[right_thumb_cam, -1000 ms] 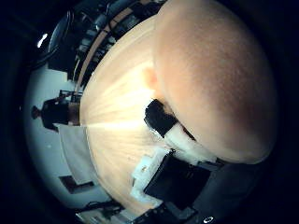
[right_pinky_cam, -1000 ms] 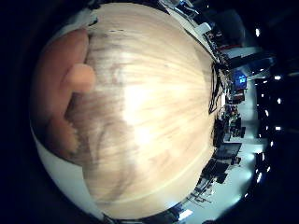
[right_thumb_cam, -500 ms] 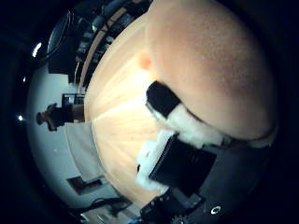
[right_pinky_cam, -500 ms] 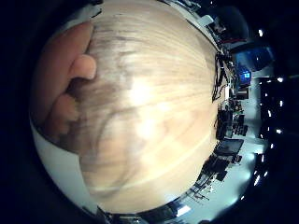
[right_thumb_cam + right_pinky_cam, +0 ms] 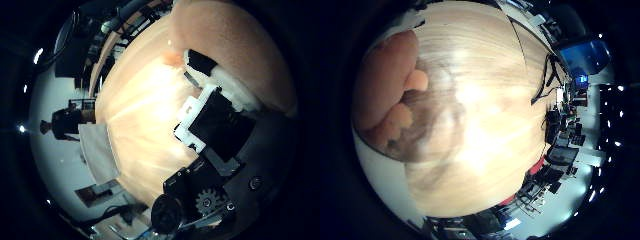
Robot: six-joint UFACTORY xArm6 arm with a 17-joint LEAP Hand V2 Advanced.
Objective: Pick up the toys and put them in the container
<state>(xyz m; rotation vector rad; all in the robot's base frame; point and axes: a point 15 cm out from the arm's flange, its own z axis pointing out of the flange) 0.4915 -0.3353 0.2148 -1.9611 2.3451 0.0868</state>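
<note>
Robot hand (image 5: 220,125) grips a soft orange plush toy (image 5: 235,45) above the light wooden tabletop (image 5: 485,125).
Its white-and-black fingers (image 5: 215,75) curl against the toy, close to the palm.

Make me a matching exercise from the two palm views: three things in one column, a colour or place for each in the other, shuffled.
Things:
1. plush toy
2. table
3. hand

Descriptions:
A. light wood grain, under everything
B. white and black parts, with a gear showing
C. orange-tan and fuzzy, close against the palm

Pairs: 1-C, 2-A, 3-B. The fingers lie against the plush toy; whether they curl round it cannot be told.
</note>
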